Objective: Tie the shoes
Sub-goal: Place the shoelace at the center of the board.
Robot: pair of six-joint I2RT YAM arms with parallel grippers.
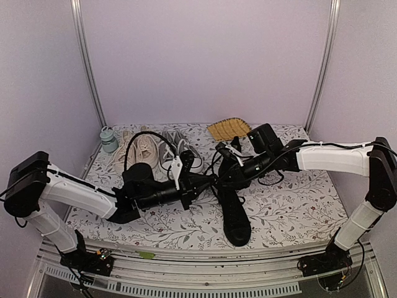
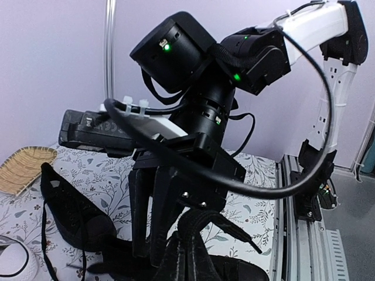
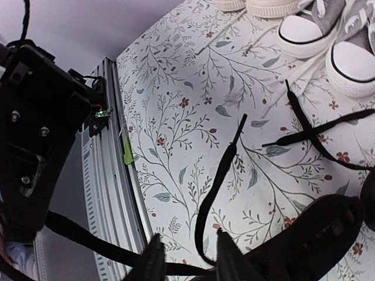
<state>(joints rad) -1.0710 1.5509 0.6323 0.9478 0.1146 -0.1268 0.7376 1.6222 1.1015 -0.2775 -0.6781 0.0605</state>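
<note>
Barely begun, judging by the laces. On the tabletop [image 1: 298, 205], under both arms: all-black low-top canvas sneakers [image 1: 236, 220] with long black laces [image 3: 225, 170] sprawled loose across it; no knot, no bow anywhere. Left tool [image 2: 186, 257] clamped shut, whether on a lace impossible to tell. Right tool [image 3: 188, 257] parted, a lace strand looped between the fingers, unpinched. Left to do, seemingly: crossing, looping, cinching, on both sneakers.
</note>
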